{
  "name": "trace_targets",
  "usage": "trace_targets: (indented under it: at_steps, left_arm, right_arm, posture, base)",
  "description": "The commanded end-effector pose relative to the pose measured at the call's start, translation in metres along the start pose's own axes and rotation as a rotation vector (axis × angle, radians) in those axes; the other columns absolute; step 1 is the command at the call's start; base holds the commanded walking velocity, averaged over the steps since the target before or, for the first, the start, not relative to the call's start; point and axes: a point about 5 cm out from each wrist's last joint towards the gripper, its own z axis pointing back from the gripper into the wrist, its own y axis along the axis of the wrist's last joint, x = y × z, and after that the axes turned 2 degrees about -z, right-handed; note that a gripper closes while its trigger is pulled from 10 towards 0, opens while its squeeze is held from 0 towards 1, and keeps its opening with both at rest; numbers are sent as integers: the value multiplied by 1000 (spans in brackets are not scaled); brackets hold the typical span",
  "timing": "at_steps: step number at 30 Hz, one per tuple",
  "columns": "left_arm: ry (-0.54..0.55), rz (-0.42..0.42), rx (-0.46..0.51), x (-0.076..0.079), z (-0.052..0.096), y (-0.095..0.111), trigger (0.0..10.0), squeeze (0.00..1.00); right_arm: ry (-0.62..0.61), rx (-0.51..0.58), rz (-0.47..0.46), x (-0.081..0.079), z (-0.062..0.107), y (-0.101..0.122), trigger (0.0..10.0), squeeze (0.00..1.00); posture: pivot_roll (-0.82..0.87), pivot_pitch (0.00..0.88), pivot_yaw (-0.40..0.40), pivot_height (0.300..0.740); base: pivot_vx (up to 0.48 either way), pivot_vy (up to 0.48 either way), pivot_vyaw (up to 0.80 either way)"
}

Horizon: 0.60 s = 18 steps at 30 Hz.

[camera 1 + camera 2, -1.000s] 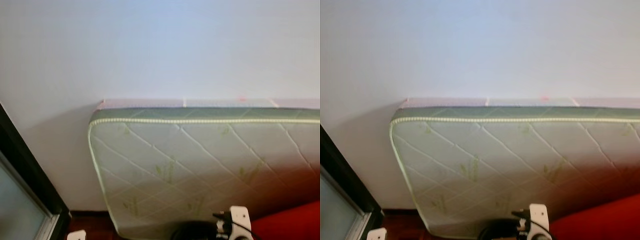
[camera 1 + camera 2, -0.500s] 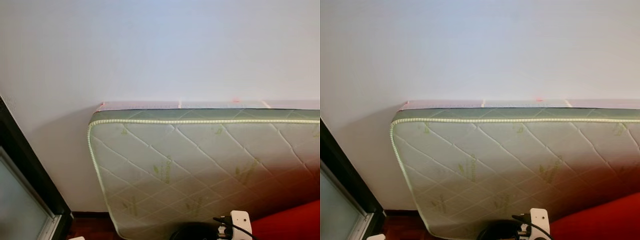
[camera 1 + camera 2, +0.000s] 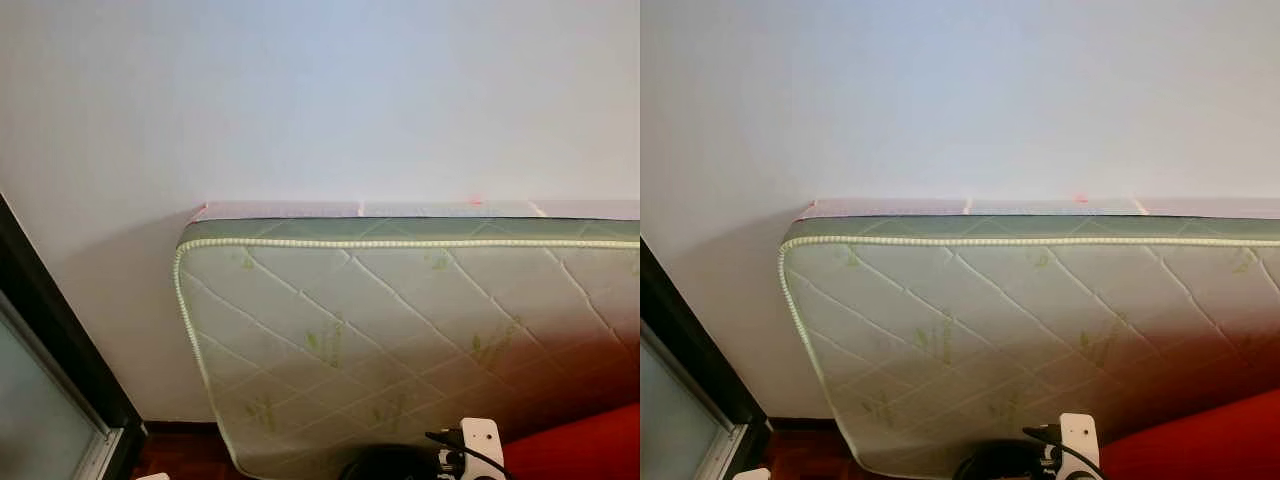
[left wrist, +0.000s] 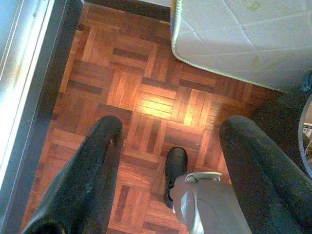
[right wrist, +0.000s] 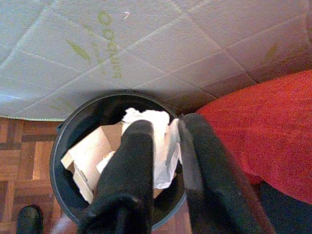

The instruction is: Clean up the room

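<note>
Little has moved since the earlier frames: only the head camera has drifted slightly, with the mattress (image 3: 420,340) unchanged against the wall (image 3: 320,90) across the frame's lower half. At the lower centre of its wrist view, the right gripper (image 5: 163,141) hangs over the black bin (image 5: 73,131) with fingers nearly pressed together around crumpled white paper (image 5: 161,134), above cardboard scraps (image 5: 90,156) already inside. The left gripper (image 4: 168,131) is spread and empty over bare parquet (image 4: 146,97), so this piece looks nearly binned, and what else is left I cannot tell.
</note>
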Motion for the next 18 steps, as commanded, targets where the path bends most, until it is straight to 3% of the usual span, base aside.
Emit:
trace_targets:
  at_steps: [1, 18]
  left_arm:
    - [3, -18, -12, -3, 1, -4, 10000, 0]
    - [5, -17, -16, -4, 1, -4, 10000, 0]
  right_arm:
    - [2, 17, 7, 0, 0, 4, 10000, 1000]
    - [26, -25, 24, -4, 0, -2, 10000, 1000]
  posture:
    - [105, 0, -8, 740]
    - [107, 0, -6, 740]
  base:
    - [0, 0, 0]
    - [0, 0, 0]
